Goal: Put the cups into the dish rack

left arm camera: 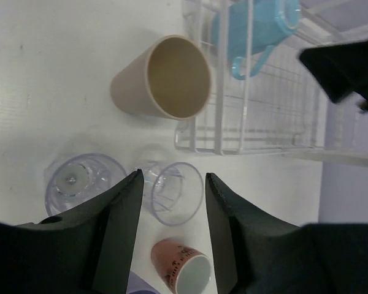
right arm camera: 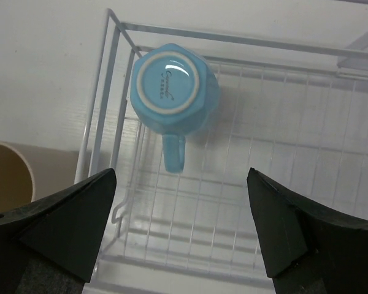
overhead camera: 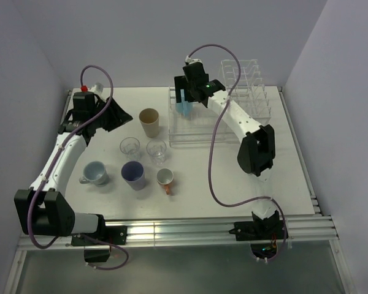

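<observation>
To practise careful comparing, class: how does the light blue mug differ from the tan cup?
The light blue mug sits inside the dish rack; the tan cup stands on the table. The mug is base up; the cup mouth up. The mug has a handle; the cup none. Neither is held.

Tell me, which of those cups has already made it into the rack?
The light blue mug: it sits upside down in the low section of the clear dish rack, while the other six cups stand outside on the table.
</observation>
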`<state>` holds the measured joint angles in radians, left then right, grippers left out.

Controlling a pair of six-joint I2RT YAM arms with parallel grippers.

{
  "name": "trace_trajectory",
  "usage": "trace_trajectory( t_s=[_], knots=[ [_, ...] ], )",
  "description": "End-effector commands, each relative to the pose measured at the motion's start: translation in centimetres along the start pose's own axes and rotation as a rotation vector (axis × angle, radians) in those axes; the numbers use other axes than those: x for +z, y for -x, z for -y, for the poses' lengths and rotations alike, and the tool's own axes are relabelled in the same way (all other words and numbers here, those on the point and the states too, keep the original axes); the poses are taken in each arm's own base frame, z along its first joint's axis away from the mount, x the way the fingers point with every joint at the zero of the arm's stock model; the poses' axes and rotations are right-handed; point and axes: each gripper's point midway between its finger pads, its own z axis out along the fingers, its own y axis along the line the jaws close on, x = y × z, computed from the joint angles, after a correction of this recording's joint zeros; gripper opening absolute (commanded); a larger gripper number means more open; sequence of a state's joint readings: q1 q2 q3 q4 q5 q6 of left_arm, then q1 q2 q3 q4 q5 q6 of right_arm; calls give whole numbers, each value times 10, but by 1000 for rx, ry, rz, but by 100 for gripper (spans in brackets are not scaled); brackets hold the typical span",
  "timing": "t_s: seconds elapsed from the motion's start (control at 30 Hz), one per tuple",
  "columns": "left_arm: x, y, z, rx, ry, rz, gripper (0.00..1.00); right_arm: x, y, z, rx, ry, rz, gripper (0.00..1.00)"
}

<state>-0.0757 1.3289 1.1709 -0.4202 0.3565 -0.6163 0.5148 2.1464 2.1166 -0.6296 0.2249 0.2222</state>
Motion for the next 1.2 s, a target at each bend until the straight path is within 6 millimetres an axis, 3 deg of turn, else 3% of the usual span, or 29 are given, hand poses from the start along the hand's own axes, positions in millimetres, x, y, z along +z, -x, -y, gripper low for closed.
trace_trajectory(
  t_s=[0.0,0.03,0.07,0.1,0.27,0.3,0.4,0.43,0.47,0.6,0.83,0.93,1.03,1.07,1.17],
  knots=[
    [13,8,-5,40,108,21,50,-67,55,-2,57,33,170,95],
    [23,0,-4,47,128,-5,50,-86,64,-1,66,39,200,95],
    [25,3,-4,42,145,-1,50,-91,60,-3,62,39,198,95],
    [29,4,-7,27,166,6,49,-111,70,-1,73,52,232,95],
    [57,4,-12,47,270,-7,48,-151,64,-3,80,91,248,95],
    [62,0,-13,49,286,-22,47,-168,70,-1,92,109,279,95],
    [77,-1,-18,70,339,-17,47,-182,61,0,107,133,287,95],
    [84,-5,-22,77,357,-29,47,-198,64,3,118,146,314,95],
    [87,-3,-21,77,359,-25,47,-197,55,4,117,147,299,95],
    [102,-8,-31,76,393,-45,46,-220,52,13,129,153,334,95],
    [122,-15,-39,73,411,-72,43,-235,41,21,138,161,349,95],
    [128,-18,-41,70,416,-79,34,-236,35,21,140,169,343,95],
    [133,-24,-43,67,420,-96,13,-235,28,21,136,171,334,95],
    [133,-25,-44,64,423,-99,0,-235,28,22,135,171,334,95],
    [125,-18,-35,58,403,-74,0,-237,24,23,134,173,332,95]
  ],
)
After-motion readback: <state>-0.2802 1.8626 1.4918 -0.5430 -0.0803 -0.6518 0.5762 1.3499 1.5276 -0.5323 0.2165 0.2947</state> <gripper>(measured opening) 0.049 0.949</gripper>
